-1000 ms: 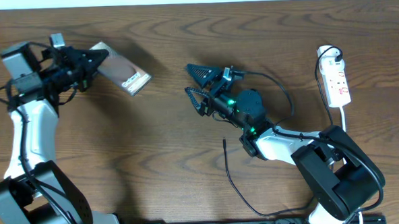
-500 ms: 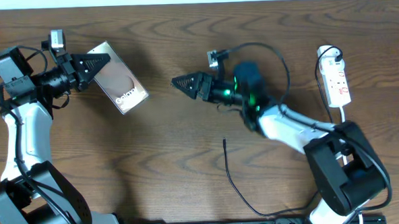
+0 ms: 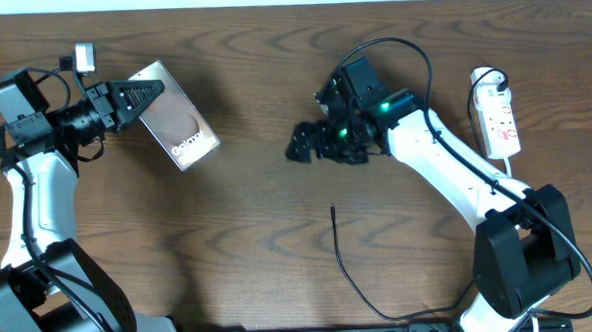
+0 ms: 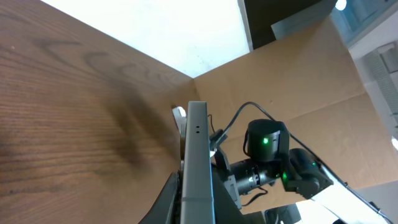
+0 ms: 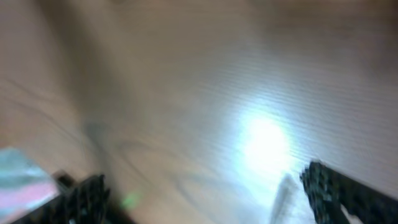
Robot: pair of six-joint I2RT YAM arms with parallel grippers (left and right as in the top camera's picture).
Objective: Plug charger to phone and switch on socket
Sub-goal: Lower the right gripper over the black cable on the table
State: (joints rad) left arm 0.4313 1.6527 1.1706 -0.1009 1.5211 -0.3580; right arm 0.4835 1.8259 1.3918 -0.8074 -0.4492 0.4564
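Phone (image 3: pixel 184 131) hangs clamped in the left pincer (image 3: pixel 156 92), while the right pincer (image 3: pixel 303 146) gapes empty near the charger (image 3: pixel 335 234).

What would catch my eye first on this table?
The left gripper, at the upper left, is shut on the phone, whose white lettering faces up. Mid-table the right gripper stands open and empty, with the charger lying loose on the wood nearby.
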